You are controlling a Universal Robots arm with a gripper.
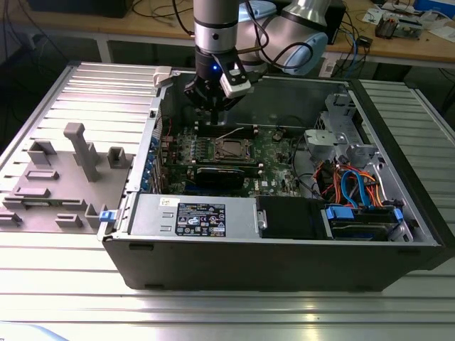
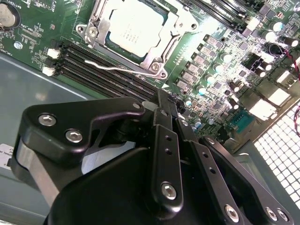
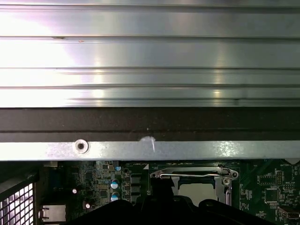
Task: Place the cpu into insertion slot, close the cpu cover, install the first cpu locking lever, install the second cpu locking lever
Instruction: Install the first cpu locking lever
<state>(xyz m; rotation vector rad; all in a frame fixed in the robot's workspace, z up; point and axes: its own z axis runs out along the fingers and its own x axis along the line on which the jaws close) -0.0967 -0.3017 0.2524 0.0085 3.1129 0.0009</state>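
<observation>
The cpu (image 2: 133,26), a pale silver square, lies in the insertion slot (image 1: 231,148) on the green board. The cpu cover (image 2: 96,35), a silvery frame, lies flat around it. One thin wire locking lever (image 2: 105,65) stands loose along the socket's edge, and in the exterior view it slants up as a pale line (image 1: 229,133). The first wrist view shows a lever (image 3: 187,176) across the socket's rim. My gripper (image 1: 213,110) hangs just above the board behind the socket. Its black fingers (image 2: 164,140) are shut together with nothing between them, a short way from the loose lever.
Long black memory slots (image 2: 89,61) run beside the socket. The open case has tall walls (image 1: 153,135), a power supply (image 1: 199,217) at the front, and drive bays with blue and orange cables (image 1: 355,192) at the exterior view's right. Grey fixtures (image 1: 78,153) stand left of the case.
</observation>
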